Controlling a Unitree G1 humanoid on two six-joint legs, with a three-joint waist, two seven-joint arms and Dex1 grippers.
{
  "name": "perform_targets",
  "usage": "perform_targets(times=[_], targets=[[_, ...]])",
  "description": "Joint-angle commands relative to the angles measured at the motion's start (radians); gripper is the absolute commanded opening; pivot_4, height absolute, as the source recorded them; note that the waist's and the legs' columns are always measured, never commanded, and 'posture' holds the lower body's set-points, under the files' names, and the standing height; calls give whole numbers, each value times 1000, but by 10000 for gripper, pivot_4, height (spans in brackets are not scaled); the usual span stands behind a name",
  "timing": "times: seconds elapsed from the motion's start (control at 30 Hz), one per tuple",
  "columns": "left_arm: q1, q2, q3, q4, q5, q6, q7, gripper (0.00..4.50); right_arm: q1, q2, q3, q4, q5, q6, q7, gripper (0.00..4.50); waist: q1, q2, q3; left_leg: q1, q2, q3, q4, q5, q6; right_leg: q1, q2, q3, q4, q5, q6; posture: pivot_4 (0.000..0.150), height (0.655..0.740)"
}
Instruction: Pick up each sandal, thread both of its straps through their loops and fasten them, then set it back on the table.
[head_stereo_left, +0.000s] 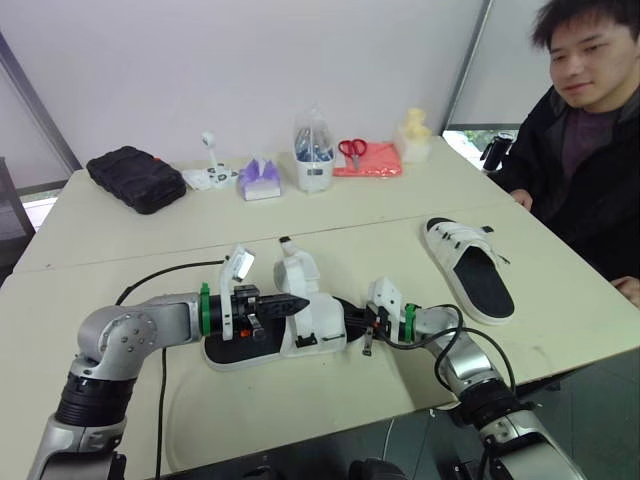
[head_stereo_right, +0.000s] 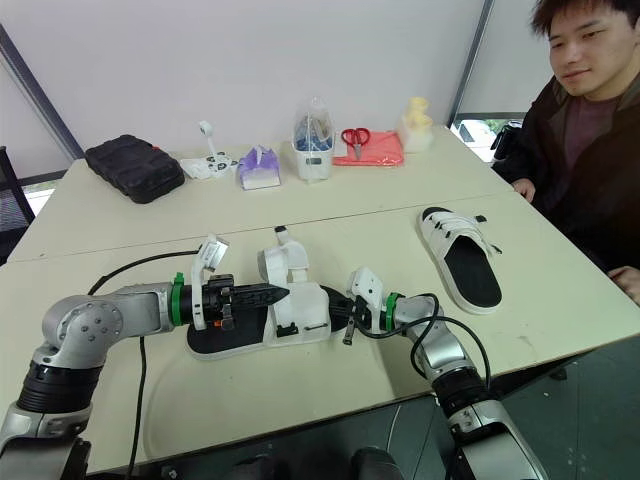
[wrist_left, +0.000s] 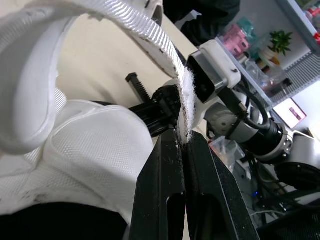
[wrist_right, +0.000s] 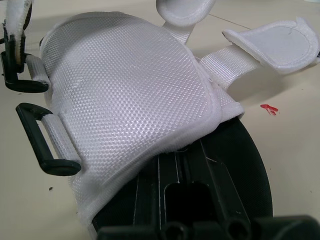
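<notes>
At the table's (head_stereo_left: 300, 215) far edge lie a black case (head_stereo_left: 136, 178) and red scissors (head_stereo_left: 352, 150), perhaps on cloth (head_stereo_left: 378, 166).

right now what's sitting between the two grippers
The near sandal's white upper sits between the left gripper, shut on a strap, and the right gripper. The left eye view shows it.

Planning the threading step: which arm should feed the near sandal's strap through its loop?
Left, probably. The left gripper is shut on the strap; the right gripper sits at the end of the near sandal, facing the black loops, better suited to steadying.
</notes>
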Motion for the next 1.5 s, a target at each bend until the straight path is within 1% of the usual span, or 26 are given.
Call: perform_targets(times=[0.03, 0.2, 0.3, 0.37, 0.57, 0.87, 0.93, 1.07, 1.13, 1.5], targets=[[-26, 14, -5, -10, 32, -23, -36, 636, 44, 11, 72, 88, -78, 46, -8, 0, 0, 0, 0, 0, 0, 0, 0, 0, 0, 0, 1, 0, 0, 0, 0, 1500, 7400], [-52, 48, -42, 9, 111, -70, -122, 636, 40, 15, 73, 94, -81, 45, -8, 0, 0, 0, 0, 0, 2, 1, 1, 0, 0, 0, 3, 0, 0, 0, 0, 1500, 7400], [-61, 54, -44, 12, 110, -61, -155, 636, 41, 14, 73, 93, -81, 45, -7, 0, 0, 0, 0, 0, 3, 1, 0, 0, 0, 0, 4, 0, 1, 0, 0, 1500, 7400], [-34, 63, -61, -19, 113, -50, -177, 636, 39, 15, 72, 97, -81, 43, -9, 0, 0, 0, 0, 0, 3, 1, 1, 0, 0, 0, 4, 0, 1, 0, 0, 1500, 7400], [-5, 42, -62, -50, 111, -41, -167, 636, 42, 17, 71, 96, -81, 43, -12, 0, 0, 0, 0, 1, 4, 1, 1, 0, 0, 0, 4, 1, 1, 0, -1, 1500, 7400], [-7, 18, -75, -36, 189, -94, -145, 636, 38, 23, 72, 99, -79, 41, -14, 0, 1, 0, 0, 1, 4, 1, 2, 0, 0, 0, 5, 1, 2, 0, -1, 1500, 7400], [-22, 5, -42, -24, 149, -63, -143, 636, 38, 24, 72, 99, -79, 41, -15, 0, 1, 0, 0, 1, 4, 1, 2, 0, 0, 0, 5, 1, 2, 1, -1, 1500, 7400], [-85, -16, 56, 7, 9, 33, -132, 636, 41, 23, 74, 99, -81, 39, -14, 0, 1, -1, 0, 0, 7, 1, 5, 0, 0, 0, 9, 1, 2, 1, -2, 1500, 7400], [-95, -27, 77, 31, 3, 45, -104, 636, 38, 25, 74, 103, -83, 38, -15, 0, 0, -1, 0, 0, 8, 1, 6, 0, 0, 1, 9, 1, 3, 1, -2, 1500, 7400], [-28, -4, 28, 26, 72, 11, -128, 636, 42, 27, 75, 97, -83, 39, -15, 0, 1, -1, 0, 1, 9, 1, 9, 0, 0, 2, 10, 1, 5, 1, -2, 1500, 7400]])
